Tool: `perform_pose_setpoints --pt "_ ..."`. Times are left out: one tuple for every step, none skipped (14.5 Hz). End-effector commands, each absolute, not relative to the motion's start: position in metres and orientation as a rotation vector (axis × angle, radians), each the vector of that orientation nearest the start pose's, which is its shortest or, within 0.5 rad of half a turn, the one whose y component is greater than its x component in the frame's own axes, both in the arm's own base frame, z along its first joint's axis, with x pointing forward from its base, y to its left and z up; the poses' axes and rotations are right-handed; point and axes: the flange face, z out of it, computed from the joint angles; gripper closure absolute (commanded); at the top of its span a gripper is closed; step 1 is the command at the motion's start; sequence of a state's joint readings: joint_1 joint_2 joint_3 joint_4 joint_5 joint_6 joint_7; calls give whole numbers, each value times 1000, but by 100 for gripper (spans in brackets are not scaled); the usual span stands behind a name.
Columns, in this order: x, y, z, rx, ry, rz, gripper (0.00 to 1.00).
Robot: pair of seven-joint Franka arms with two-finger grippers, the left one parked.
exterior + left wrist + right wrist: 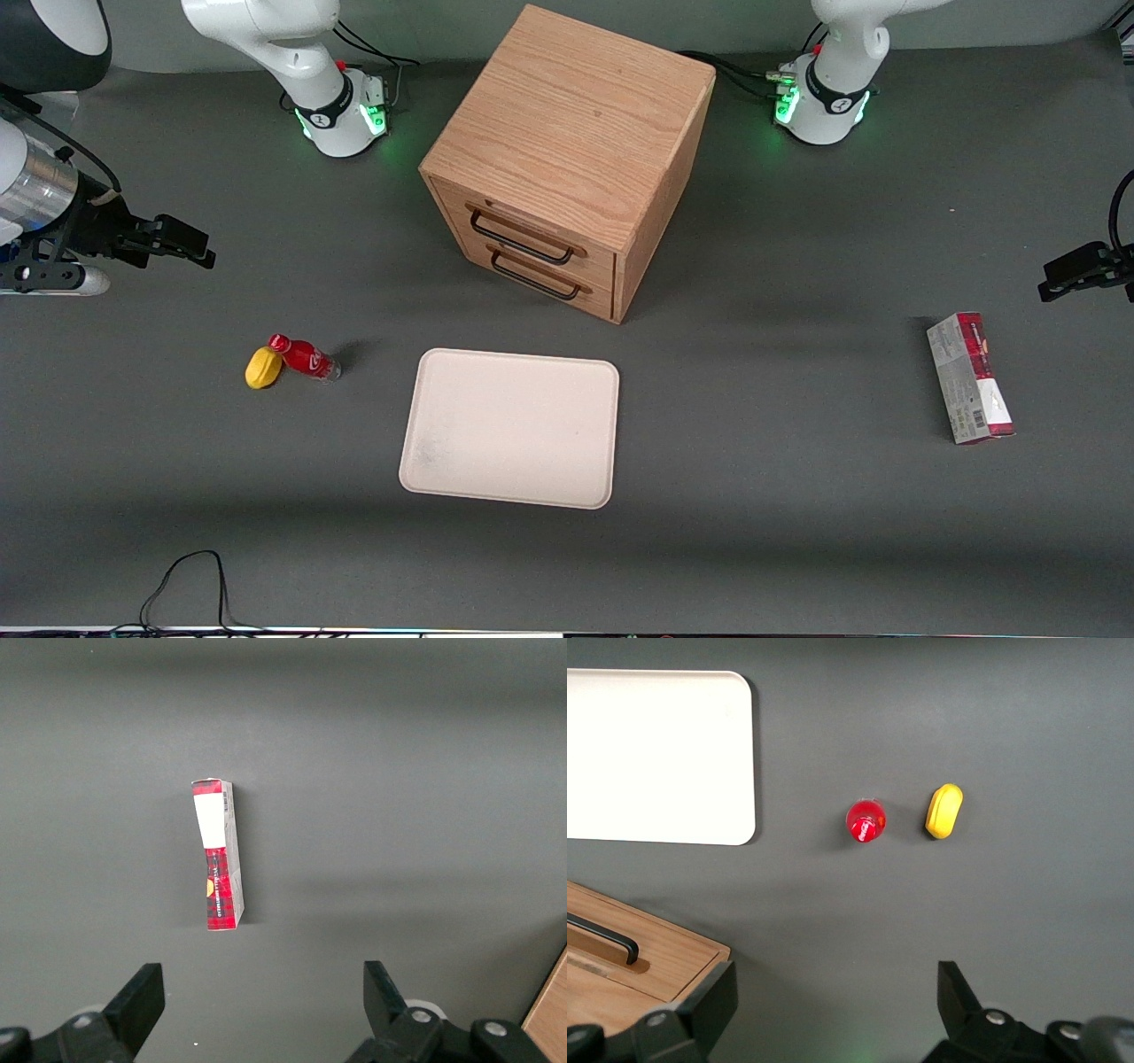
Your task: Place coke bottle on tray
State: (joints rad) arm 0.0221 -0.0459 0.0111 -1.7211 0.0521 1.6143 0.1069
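Note:
The coke bottle (304, 357) is a tiny red bottle with a red cap, standing on the dark table beside the tray. Seen from above in the right wrist view, the coke bottle (866, 820) shows its round red top. The tray (509, 425) is large, flat and pale cream-pink with nothing on it; two rounded corners of the tray (656, 753) show in the wrist view. My right gripper (197, 247) hangs open and holds nothing, above the table, farther from the front camera than the bottle. Bare table lies between the fingers of the gripper (833, 997).
A yellow lemon-shaped lump (263, 368) lies near the bottle, on the side away from the tray. A wooden drawer cabinet (567, 151) with two black handles stands farther back than the tray. A red-and-grey carton (970, 377) lies toward the parked arm's end.

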Motion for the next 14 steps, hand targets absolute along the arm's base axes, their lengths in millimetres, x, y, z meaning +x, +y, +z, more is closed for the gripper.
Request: perform_pose_setpoints --pt "539 27 584 -3082 100 117 0" --pt "539 27 584 -3080 95 129 0" --pt "539 26 583 -3080 91 131 0" --pt "540 26 582 -3082 86 136 0" --pt "540 25 582 -3081 88 138 0" --pt "540 26 582 -3082 97 138 0" --pt "541 26 582 -3081 104 141 0" --pt "541 26 582 -3081 109 141 0" --pt "541 25 582 -3083 107 141 0" --pt "542 19 582 -3085 123 138 0" --pt "543 18 587 -3096 122 119 0" --pt "545 17 590 -3103 124 111 0" --pt "546 16 592 -3103 126 104 0" --pt "546 15 592 -3103 126 101 0"
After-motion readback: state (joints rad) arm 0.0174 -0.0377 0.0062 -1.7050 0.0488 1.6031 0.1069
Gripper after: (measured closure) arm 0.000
